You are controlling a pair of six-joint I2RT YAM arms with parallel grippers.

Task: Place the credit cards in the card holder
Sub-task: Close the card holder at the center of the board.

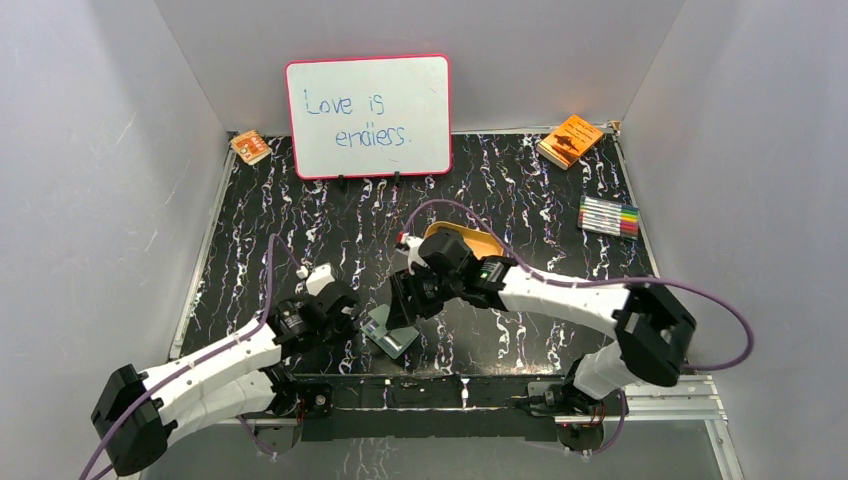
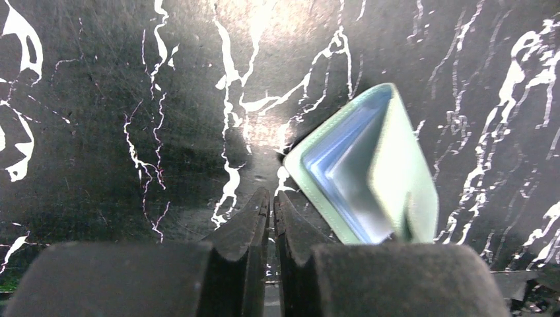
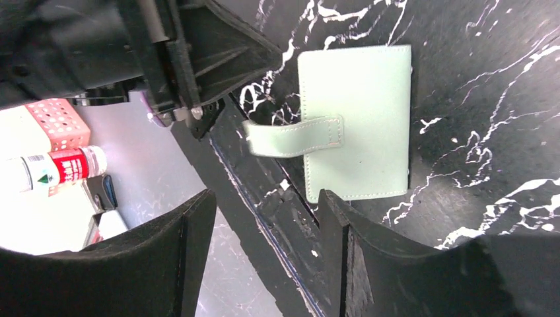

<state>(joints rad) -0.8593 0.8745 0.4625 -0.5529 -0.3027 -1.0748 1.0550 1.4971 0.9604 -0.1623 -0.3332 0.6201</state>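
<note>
Your left gripper (image 2: 272,196): jaws pressed almost together with only a thin slit between, gripping nothing, tips close to the black marbled table (image 2: 99,132). Just right of them lies the card holder (image 2: 396,172), near the table's front edge, cover partly lifted, bluish sleeves showing. Your right gripper (image 3: 265,195): jaws spread wide, empty, close by the holder.

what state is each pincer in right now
left pincer: closed, holding nothing
right pincer: open, holding nothing, card holder lying just beyond it
</note>
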